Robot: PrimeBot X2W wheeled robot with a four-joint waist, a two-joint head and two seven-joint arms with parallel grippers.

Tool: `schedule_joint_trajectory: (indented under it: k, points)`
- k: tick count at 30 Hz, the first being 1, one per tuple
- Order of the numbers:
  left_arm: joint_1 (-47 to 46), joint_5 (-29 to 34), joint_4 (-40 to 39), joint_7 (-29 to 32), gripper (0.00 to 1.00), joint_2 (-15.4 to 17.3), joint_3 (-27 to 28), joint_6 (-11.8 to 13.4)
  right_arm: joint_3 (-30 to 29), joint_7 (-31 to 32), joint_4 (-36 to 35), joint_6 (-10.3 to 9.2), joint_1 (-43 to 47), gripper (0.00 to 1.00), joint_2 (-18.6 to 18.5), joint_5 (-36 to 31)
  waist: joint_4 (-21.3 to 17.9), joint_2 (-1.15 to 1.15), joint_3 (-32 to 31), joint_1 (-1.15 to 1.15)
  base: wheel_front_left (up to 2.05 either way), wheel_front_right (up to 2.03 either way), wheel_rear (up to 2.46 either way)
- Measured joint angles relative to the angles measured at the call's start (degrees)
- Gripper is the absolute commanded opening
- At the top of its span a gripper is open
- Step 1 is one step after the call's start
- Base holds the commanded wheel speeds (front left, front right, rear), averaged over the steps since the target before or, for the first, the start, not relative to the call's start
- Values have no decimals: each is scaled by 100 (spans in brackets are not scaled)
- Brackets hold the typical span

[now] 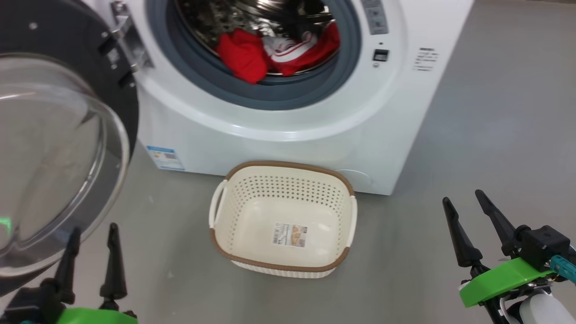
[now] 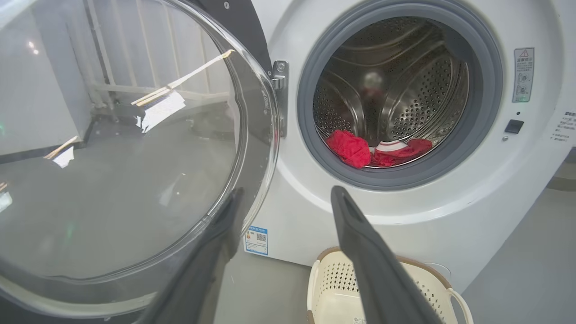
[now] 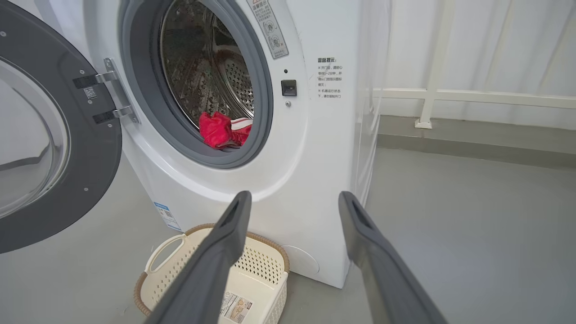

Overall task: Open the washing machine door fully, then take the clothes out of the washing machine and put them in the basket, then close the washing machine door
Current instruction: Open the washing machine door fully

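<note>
The red clothes [image 1: 274,51] are lying soft and floppy at the front of the washing machine [image 1: 288,135], with one lump hanging over the grey ring [image 1: 270,96]. They are looking light and easy to pinch, and that hanging lump is looking like the best spot to grab. The washing machine door [image 1: 58,157] is standing wide open just beside the left gripper [image 1: 94,227], so it may be getting in that arm's way. The left gripper and the right gripper [image 1: 462,196] are both sitting open, holding nothing. The basket [image 1: 288,164] is waiting right below the opening.
</note>
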Motion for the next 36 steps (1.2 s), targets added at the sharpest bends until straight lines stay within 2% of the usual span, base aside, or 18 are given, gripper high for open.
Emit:
schedule_joint_trajectory:
  k: [9, 22, 36]
  points:
    - [195, -209, -146, 0, 100, 143, -534, 0, -193, 0, -49, 0, 104, 100, 43, 0, -500, 0, -7, 0, 0, 0, 0]
    - [318, -303, -219, 0, 100, 216, -825, 0, -366, 0, -99, 0, 182, 100, 89, 0, -1163, 0, -27, 0, 0, 0, 0]
    - [431, -301, -283, 0, 100, 220, -893, 0, -450, 0, -111, 0, 341, 100, 92, 0, -1361, 0, -137, 0, 0, 0, 0]
